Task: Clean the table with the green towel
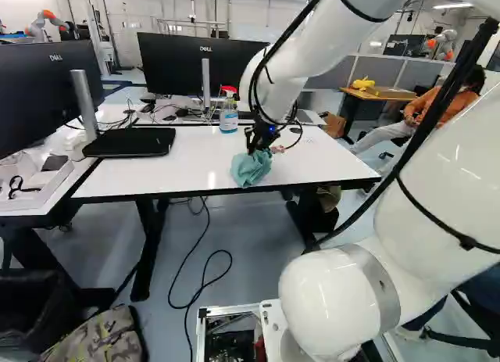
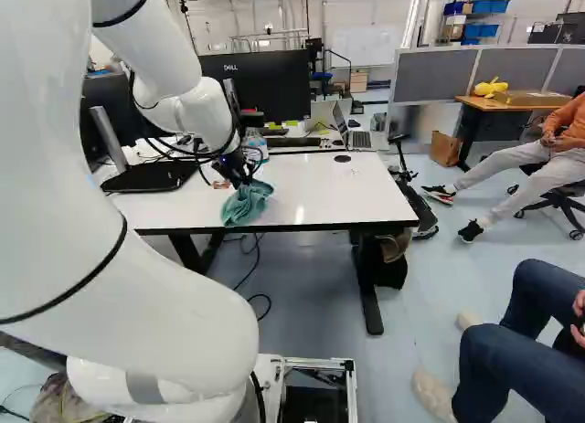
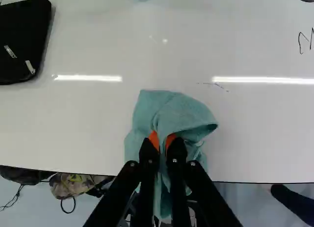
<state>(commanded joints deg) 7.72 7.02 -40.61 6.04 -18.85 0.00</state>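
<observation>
Table: white top (image 1: pixel 183 166) with a dark rim, across the middle of the left base view; lamplight reflects in its surface.
Green towel: bunched at the table's near edge (image 3: pixel 132 136), left of centre in the right base view; whether its underside presses on the top, I cannot tell.
Gripper: closed on the towel (image 3: pixel 163 142), orange pads (image 3: pixel 153 138) on either side of a gathered fold; loose cloth spreads ahead and to both sides, one flap curling over.
Long axis: the pinched fold runs roughly in line with the fingers, the wider cloth lying beyond their tips.
Way to go: the faint pen mark (image 3: pixel 219 86) lies just ahead of the towel and off towards the table's right side; a bolder scribble (image 3: pixel 305 42) is farther that way. A wipe would likely go there, cloth kept flat.
In the way: the spray bottle (image 1: pixel 228 116) stands beyond the towel; a long push straight ahead could knock it.
Writing: small white print on the rear monitor (image 1: pixel 195 65) and left monitor (image 1: pixel 39 96); the bottle bears a label, and the black stand base (image 3: pixel 24 38) two pale stickers, too small to read.
</observation>
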